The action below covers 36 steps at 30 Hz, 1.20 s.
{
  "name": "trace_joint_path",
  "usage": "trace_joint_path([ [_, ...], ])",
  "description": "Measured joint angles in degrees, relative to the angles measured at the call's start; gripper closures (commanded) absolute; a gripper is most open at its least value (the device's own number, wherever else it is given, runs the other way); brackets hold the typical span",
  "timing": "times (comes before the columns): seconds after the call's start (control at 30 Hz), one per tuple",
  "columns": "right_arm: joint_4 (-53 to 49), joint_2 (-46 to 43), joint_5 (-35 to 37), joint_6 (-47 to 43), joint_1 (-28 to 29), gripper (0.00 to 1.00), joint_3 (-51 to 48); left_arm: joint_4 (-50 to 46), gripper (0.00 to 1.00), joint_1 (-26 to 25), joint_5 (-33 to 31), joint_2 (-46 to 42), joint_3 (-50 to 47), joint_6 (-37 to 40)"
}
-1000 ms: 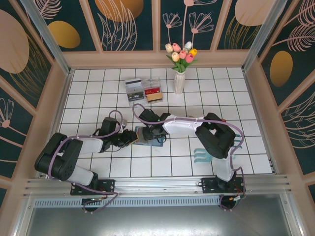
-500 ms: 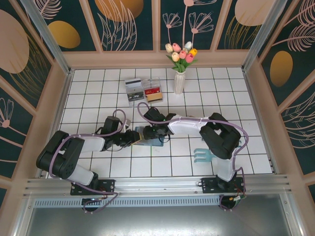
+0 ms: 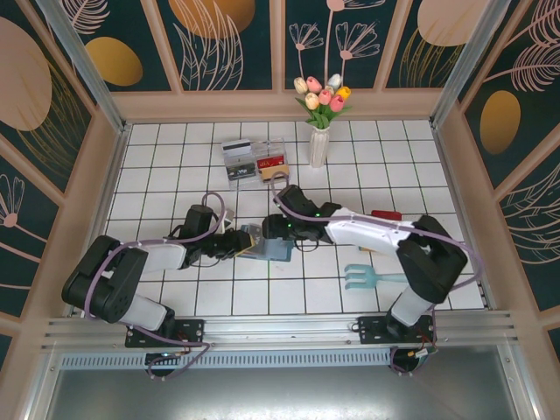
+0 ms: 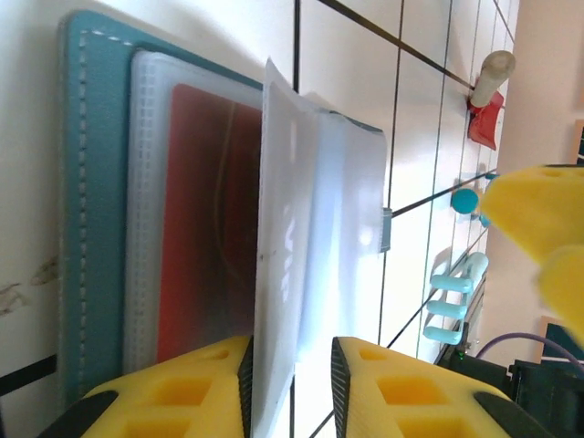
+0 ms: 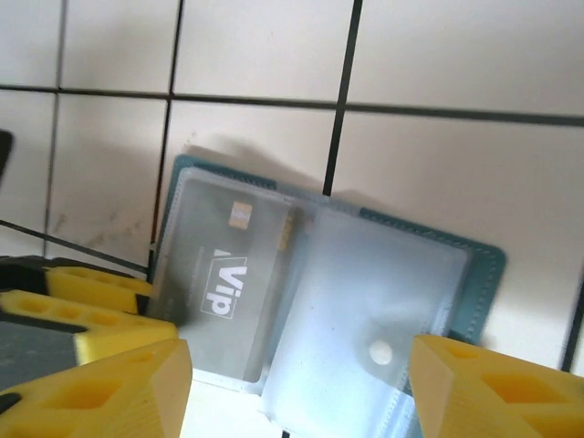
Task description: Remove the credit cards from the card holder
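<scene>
The card holder (image 3: pixel 269 248), a flat stitched teal bifold with frosted clear sleeves, is laid open on the white tiled table (image 3: pixel 157 149), at 6 o'clock from the clear tray (image 3: pixel 254 159). 1 grey card (image 5: pixel 228 278) marked Vip and 1 red card (image 4: pixel 205 237) are sleeved inside. 1 sleeve leaf stands between the left gripper's part-open fingers at the holder's 9 o'clock edge. The right gripper (image 5: pixel 299 365) is spread wide above, empty.
</scene>
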Motion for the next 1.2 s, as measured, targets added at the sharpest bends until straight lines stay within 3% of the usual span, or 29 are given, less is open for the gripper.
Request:
trace_joint_path([
  [0.2, 2.40, -7.23, 5.18, 2.54, -1.07, 0.14, -5.22, 1.75, 0.66, -2.58, 0.42, -2.16, 0.31, -2.01],
  [0.57, 4.52, -12.02, 10.58, 6.99, -1.62, 0.12, -10.75, 1.60, 0.65, -9.90, -4.57, -0.28, 5.53, -3.80],
  [0.83, 6.32, -12.50, 10.71, 8.55, -1.97, 0.12, -12.22, -0.35, 0.63, -13.00, -7.39, 3.43, 8.24, -4.11],
  [1.0, 7.54, -12.33, 9.68, 8.72, -1.99, 0.20, -12.31, -2.78, 0.66, -13.05, -9.75, 2.38, 8.70, -3.82],
  [1.2, 9.46, -9.35, 5.90, 9.35, -2.01, 0.46, -12.22, -6.45, 0.71, -13.03, -14.78, -0.13, 8.94, -2.93],
])
